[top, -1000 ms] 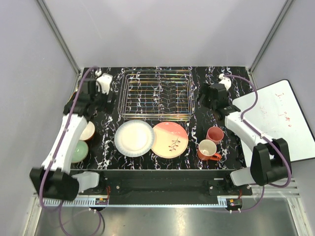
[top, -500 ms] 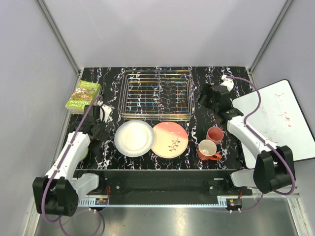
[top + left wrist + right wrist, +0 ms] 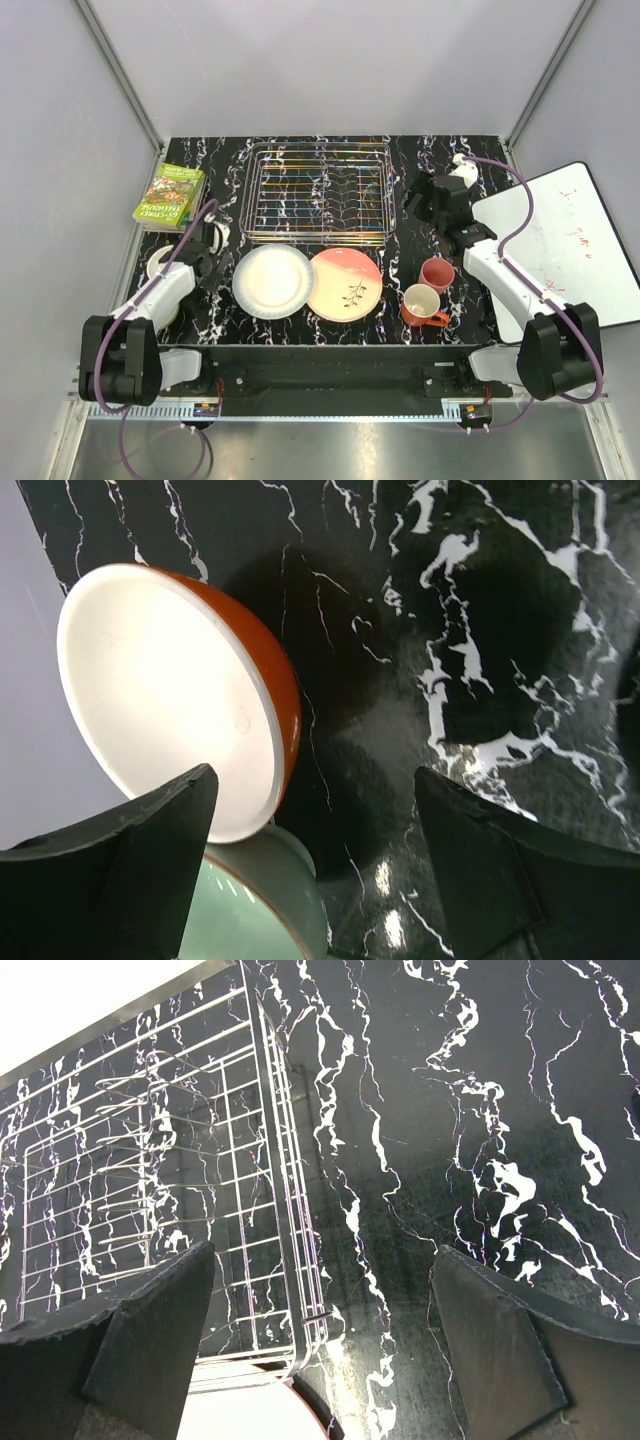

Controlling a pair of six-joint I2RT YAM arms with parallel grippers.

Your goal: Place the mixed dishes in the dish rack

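The silver wire dish rack [image 3: 315, 192] stands at the back middle with no dishes in it; its near right corner shows in the right wrist view [image 3: 290, 1260]. In front of it lie the white plate [image 3: 273, 281] and the peach-pink twig plate [image 3: 345, 284]. The pink cup [image 3: 437, 273] and orange mug [image 3: 422, 305] stand to their right. My left gripper [image 3: 315, 820] hangs open low over the orange bowl [image 3: 170, 690] and the pale green bowl [image 3: 250, 900], its left finger above their rims. My right gripper [image 3: 325, 1320] is open above the table beside the rack's right edge.
A green book [image 3: 170, 195] lies at the back left corner. A whiteboard [image 3: 565, 240] lies off the table's right side. Walls enclose the table on the left, back and right. The two bowls touch each other near the left edge.
My left arm has drawn back from the back left corner toward the front, uncovering the green book, and now hangs over the bowls with its jaws slightly narrower. The right arm barely shifted.
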